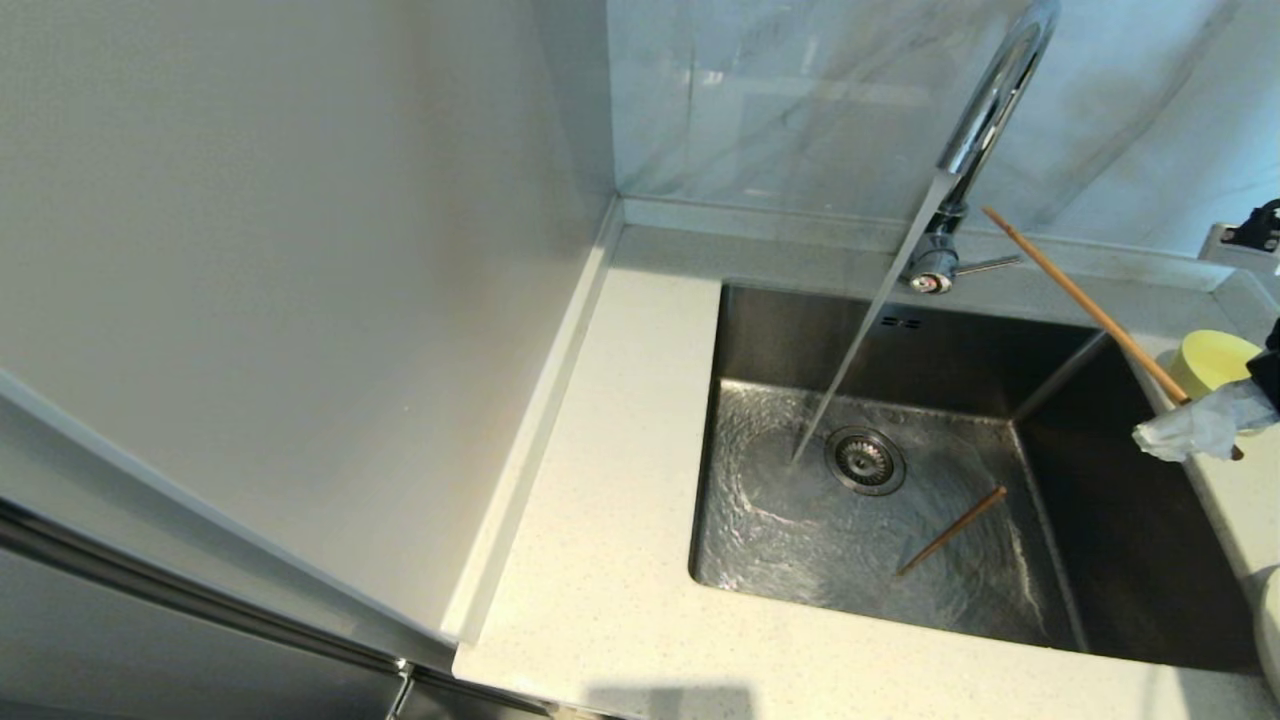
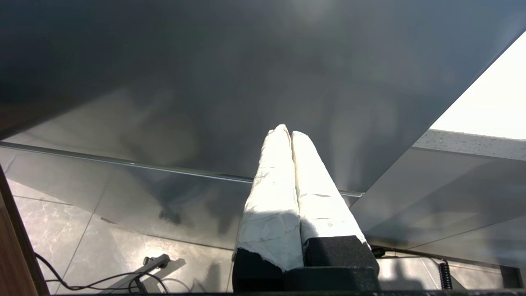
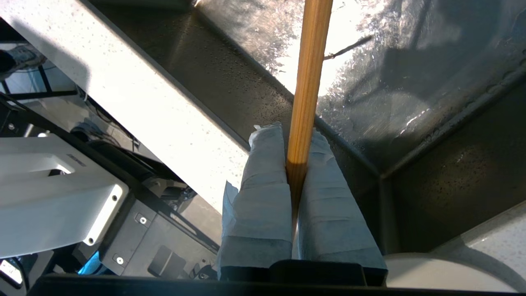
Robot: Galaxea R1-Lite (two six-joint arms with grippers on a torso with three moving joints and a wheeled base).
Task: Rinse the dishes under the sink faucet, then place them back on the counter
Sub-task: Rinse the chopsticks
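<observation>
Water runs from the chrome sink faucet (image 1: 985, 110) into the steel sink (image 1: 800, 330) and swirls beside the drain strainer (image 1: 865, 460). My right gripper (image 1: 1160, 435) (image 3: 294, 135) hovers over the sink's right rim, shut on one brown chopstick (image 1: 1080, 300) (image 3: 308, 61). That stick slants up toward the faucet's base, clear of the stream. A second chopstick (image 1: 950, 530) lies on the wet sink floor. The pale-yellow bowl (image 1: 1210, 360) stands on the counter just behind the gripper. The plate (image 1: 1268, 630) (image 3: 431, 271) shows only at the right edge. My left gripper (image 2: 289, 132) is shut on nothing and is out of the head view.
The speckled counter (image 1: 600, 500) runs along the sink's left and front. A tall pale panel (image 1: 300, 300) rises on its left and the marble wall (image 1: 800, 100) stands behind. The faucet's lever handle (image 1: 985, 265) sticks out to the right at its base.
</observation>
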